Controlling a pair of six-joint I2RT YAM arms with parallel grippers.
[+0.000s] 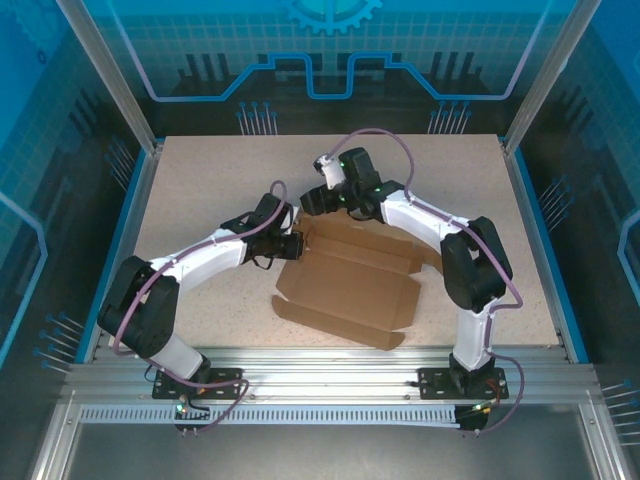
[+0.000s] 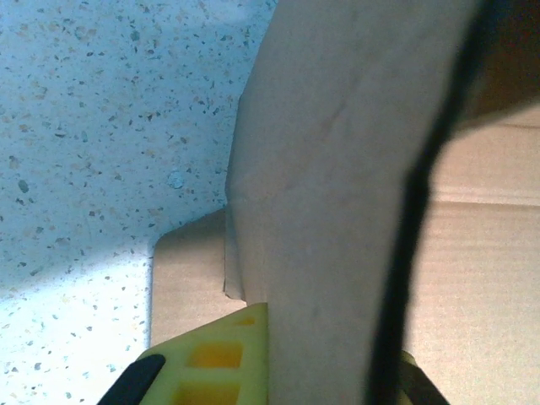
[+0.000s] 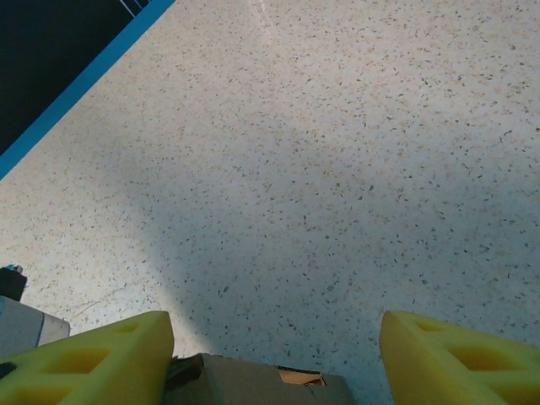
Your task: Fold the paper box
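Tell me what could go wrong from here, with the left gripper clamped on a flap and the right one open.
1. The left gripper pinches a thin raised flap; pulling hard could tear it or crease it off the fold line.
2. The rest of the paper box lies loose on the table, so lifting may drag or turn it.
3. The right gripper has only the box's edge between its fingers and may miss it when closing.
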